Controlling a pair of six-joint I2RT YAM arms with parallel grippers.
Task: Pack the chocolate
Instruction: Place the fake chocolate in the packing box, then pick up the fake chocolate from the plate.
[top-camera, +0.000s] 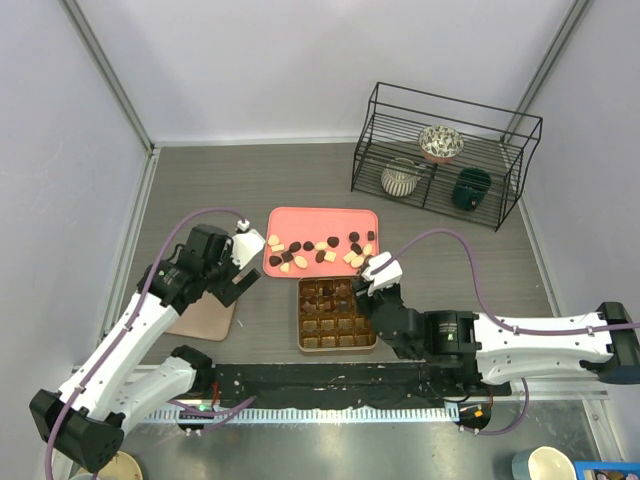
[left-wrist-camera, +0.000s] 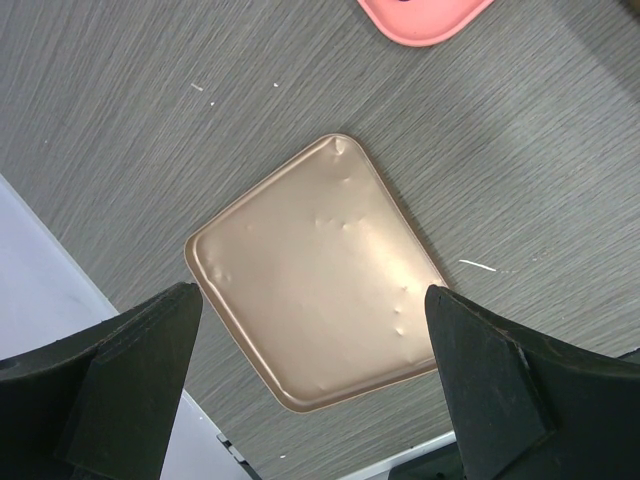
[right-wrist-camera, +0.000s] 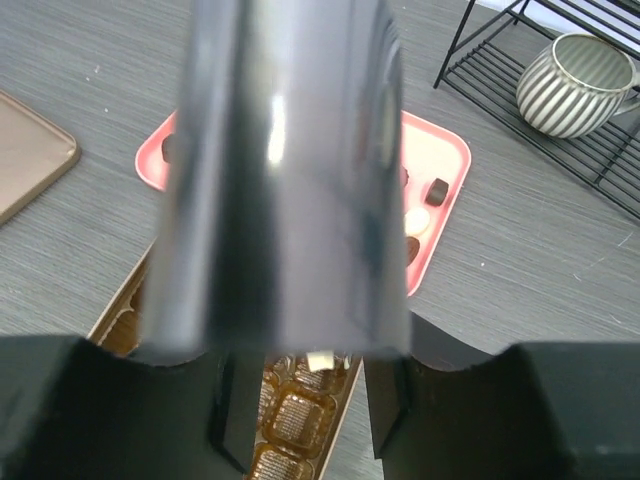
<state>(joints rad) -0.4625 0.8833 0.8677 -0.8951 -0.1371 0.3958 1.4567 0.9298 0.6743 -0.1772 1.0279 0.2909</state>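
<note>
On the grey desk (top-camera: 450, 250), the chocolate (top-camera: 318, 250) lay scattered across the pink tray (top-camera: 300, 220) at centre frame, just above the right tool (top-camera: 370, 278), half-parted over the gridded box (top-camera: 300, 315); the wide-open left tool (top-camera: 243, 268) hung farther left.

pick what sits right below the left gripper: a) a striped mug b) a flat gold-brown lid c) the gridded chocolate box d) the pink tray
b: the left wrist view looks straight down on the flat gold-brown lid, framed between the wide-open fingers of the left gripper; only a corner of the pink tray shows at the top edge.
</note>
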